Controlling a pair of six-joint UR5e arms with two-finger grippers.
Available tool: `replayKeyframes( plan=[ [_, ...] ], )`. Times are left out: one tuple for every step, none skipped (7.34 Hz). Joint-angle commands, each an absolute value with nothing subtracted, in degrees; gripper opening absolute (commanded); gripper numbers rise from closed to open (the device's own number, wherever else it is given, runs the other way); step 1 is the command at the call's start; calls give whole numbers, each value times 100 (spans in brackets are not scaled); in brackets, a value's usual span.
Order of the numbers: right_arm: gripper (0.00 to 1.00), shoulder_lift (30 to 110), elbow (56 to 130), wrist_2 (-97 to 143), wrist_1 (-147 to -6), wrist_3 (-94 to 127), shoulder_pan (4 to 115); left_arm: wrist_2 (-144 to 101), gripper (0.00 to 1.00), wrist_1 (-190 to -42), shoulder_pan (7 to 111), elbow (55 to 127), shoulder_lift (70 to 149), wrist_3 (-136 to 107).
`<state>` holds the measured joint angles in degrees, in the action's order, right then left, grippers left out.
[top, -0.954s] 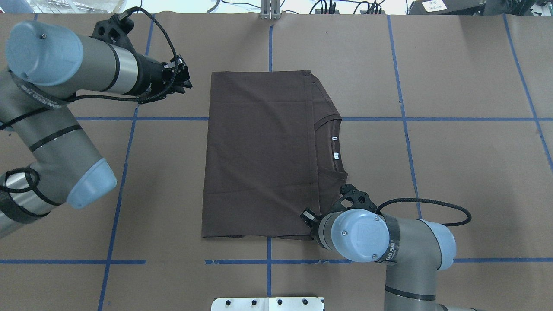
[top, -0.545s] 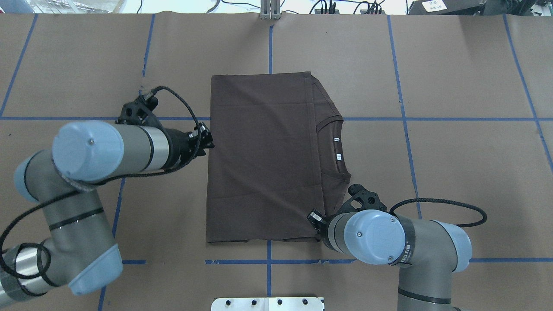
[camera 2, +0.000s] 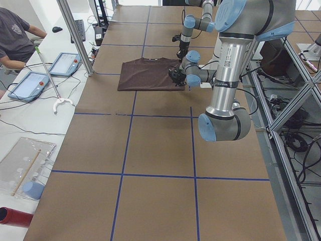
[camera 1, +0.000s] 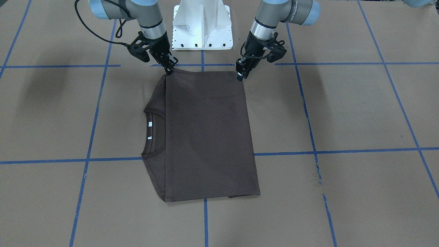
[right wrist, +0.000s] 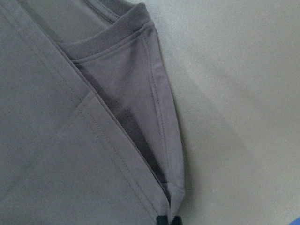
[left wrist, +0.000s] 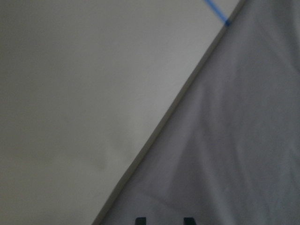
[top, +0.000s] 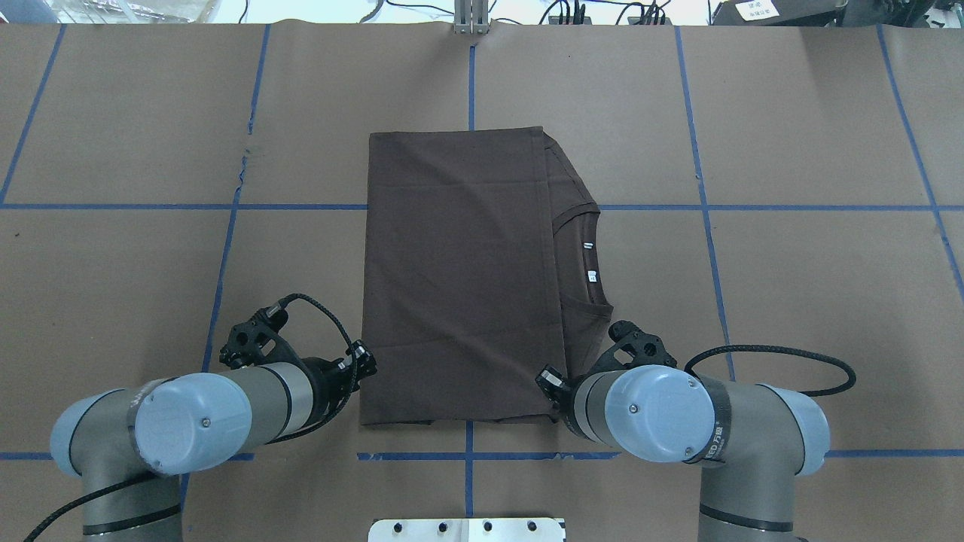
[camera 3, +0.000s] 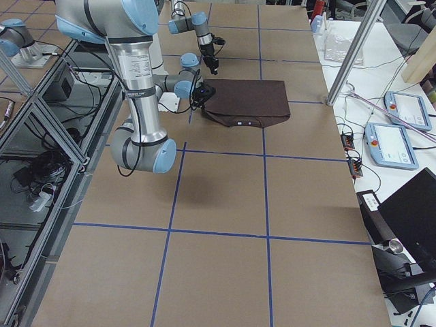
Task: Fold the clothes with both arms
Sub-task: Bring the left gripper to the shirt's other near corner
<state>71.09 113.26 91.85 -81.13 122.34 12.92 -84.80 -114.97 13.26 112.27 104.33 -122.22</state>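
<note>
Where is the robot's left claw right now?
In the overhead view the left gripper is low on the left, at the T-shirt's near left corner.

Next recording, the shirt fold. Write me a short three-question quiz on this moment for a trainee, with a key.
1. True or false: the collar of the shirt lies on the side nearer the right gripper.
2. Pick one. The right gripper and the left gripper are both at: A) the shirt edge nearest the white base; B) the edge farthest from it; C) the middle of the shirt.
3. Fill in: the tape lines on the table are ___.
Key: 1 true; 2 A; 3 blue.
</note>
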Motion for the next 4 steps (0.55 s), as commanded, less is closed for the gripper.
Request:
replayKeyframes(
  plan=[
    [0, 7102, 11329, 9176, -8112, 12234, 1292, -8437, 47, -11496, 994, 11180, 10275, -12322],
    [0, 7102, 11329, 9176, -8112, 12234, 1301, -8437, 47, -11496, 950, 11145, 10274, -12322],
    [0, 7110, 11329, 9176, -8112, 12226, 1309, -8437, 47, -11496, 914, 11092, 10309, -12314],
    [0, 7102, 11329, 9176, -8112, 12234, 1310, -8437, 47, -11496, 905, 11083, 10336, -12313]
  ],
)
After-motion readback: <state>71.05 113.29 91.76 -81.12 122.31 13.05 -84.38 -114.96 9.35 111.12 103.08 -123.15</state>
